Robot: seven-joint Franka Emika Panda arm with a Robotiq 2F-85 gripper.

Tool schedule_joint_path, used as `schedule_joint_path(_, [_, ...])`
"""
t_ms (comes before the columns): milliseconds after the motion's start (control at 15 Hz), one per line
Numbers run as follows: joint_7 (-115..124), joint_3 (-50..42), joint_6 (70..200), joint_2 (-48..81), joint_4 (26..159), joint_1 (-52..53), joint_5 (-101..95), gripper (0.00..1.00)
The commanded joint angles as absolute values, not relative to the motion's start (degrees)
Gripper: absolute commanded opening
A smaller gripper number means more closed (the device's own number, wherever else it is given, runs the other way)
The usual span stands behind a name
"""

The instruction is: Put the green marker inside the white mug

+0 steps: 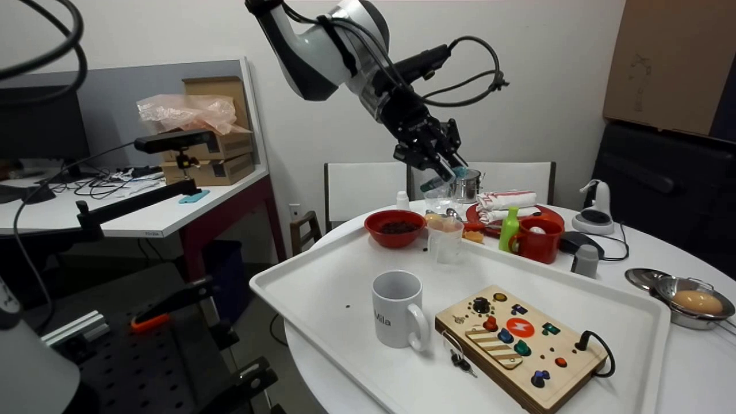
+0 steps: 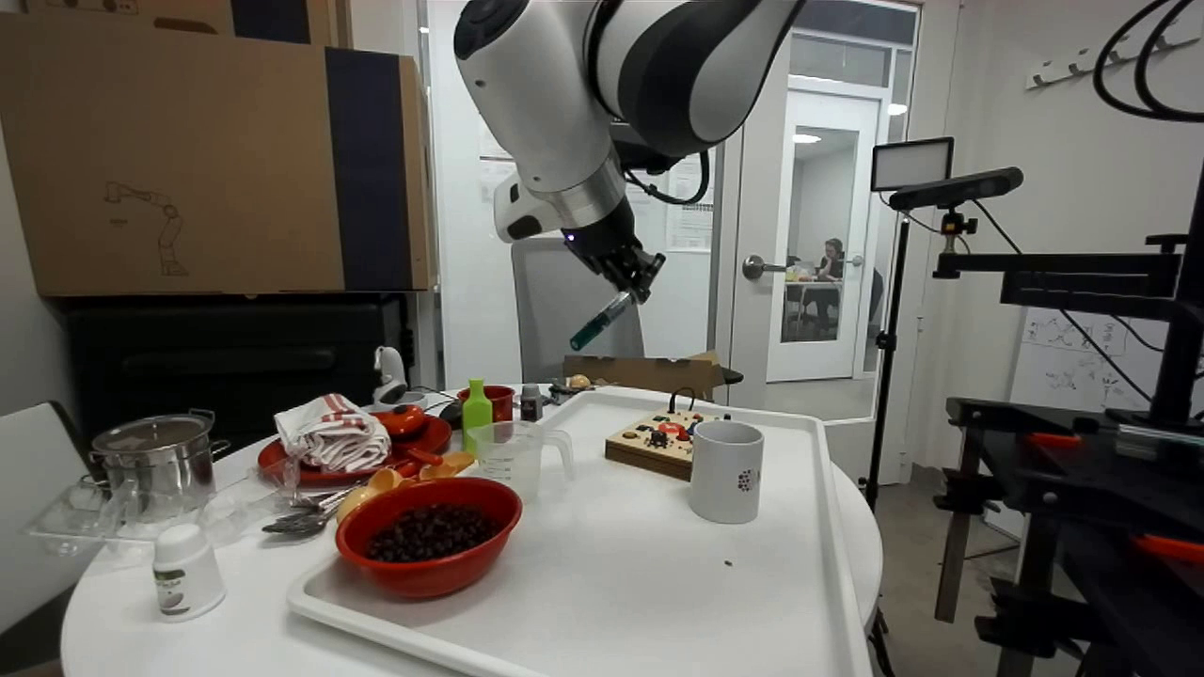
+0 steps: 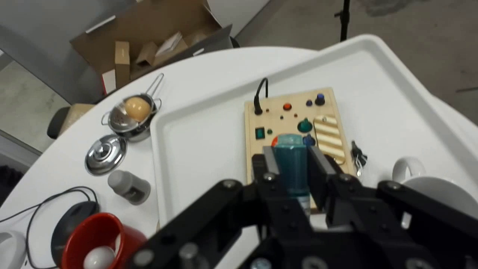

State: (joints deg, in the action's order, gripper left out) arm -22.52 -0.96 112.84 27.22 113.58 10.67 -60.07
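Observation:
The white mug (image 1: 386,329) stands upright on the white tray (image 1: 322,351) in both exterior views (image 2: 724,484). It also shows partly at the right edge of the wrist view (image 3: 444,192). My gripper (image 3: 292,151) is shut on the green marker (image 3: 292,170), with a finger on each side of it. In an exterior view the marker (image 2: 591,332) slants down from the gripper (image 2: 636,293), its dark green end lowest. The gripper (image 1: 457,168) is high above the table, well apart from the mug and on the far side of the tray. The mug's opening faces up.
A wooden control box (image 1: 517,345) with knobs and a cable lies beside the mug. A red bowl of dark beans (image 2: 428,569) and a clear measuring cup (image 2: 508,461) stand near the tray's edge. A green bottle (image 1: 509,230), red mug (image 1: 543,244) and metal pot (image 2: 155,470) stand behind.

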Motion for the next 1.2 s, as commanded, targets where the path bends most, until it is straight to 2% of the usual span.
schedule_joint_path(0, [-22.27,2.16,106.59,22.75,118.92,10.49,-65.42,0.12])
schedule_joint_path(67, [-22.25,2.88,107.98,25.75,115.26,8.65,-63.53,0.23])
schedule_joint_path(333, [-22.3,3.93,106.68,24.43,117.21,8.82,-64.62,0.23])
schedule_joint_path(400, [-22.3,3.92,106.68,24.37,117.31,8.77,-64.72,0.14])
schedule_joint_path(1133, [-13.05,2.44,101.88,22.39,130.65,5.06,-75.62,0.14])
